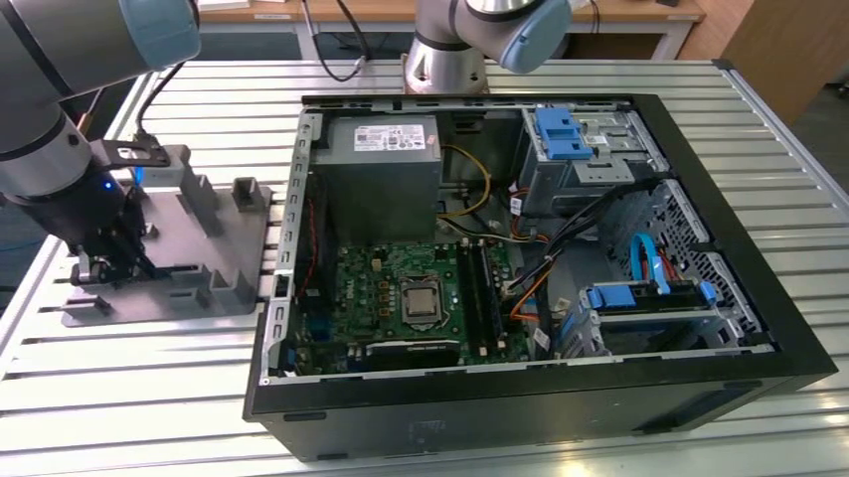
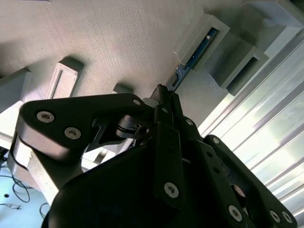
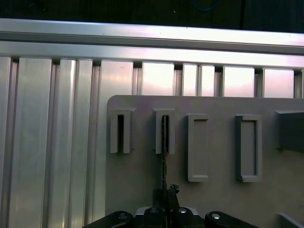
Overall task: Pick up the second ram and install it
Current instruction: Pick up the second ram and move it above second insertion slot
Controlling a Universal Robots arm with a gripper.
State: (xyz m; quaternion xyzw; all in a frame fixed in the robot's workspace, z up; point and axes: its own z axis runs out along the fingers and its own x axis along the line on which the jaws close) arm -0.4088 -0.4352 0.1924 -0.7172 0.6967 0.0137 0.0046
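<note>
The second ram [image 3: 164, 152] shows edge-on in both wrist views, a thin dark stick [image 2: 192, 54] with its far end standing in a slotted peg of the grey tray [image 3: 133, 185]. My gripper [image 3: 165, 194] is shut on the stick's near end, one black finger [image 2: 167, 142] on each side. In the exterior view, my gripper [image 1: 113, 260] sits low over the tray [image 1: 199, 288], at the exterior view's left of the open computer case. The stick is upright on its long edge and still in the tray's slot.
The open black computer case [image 1: 531, 397] holds the green motherboard [image 1: 378, 298] with a silver socket [image 1: 422, 303] and long black memory slots [image 1: 478, 293]. Cables, blue drive brackets [image 1: 564, 134] and a grey power supply [image 1: 382, 149] crowd its far side. Another arm's base [image 1: 448, 50] stands behind.
</note>
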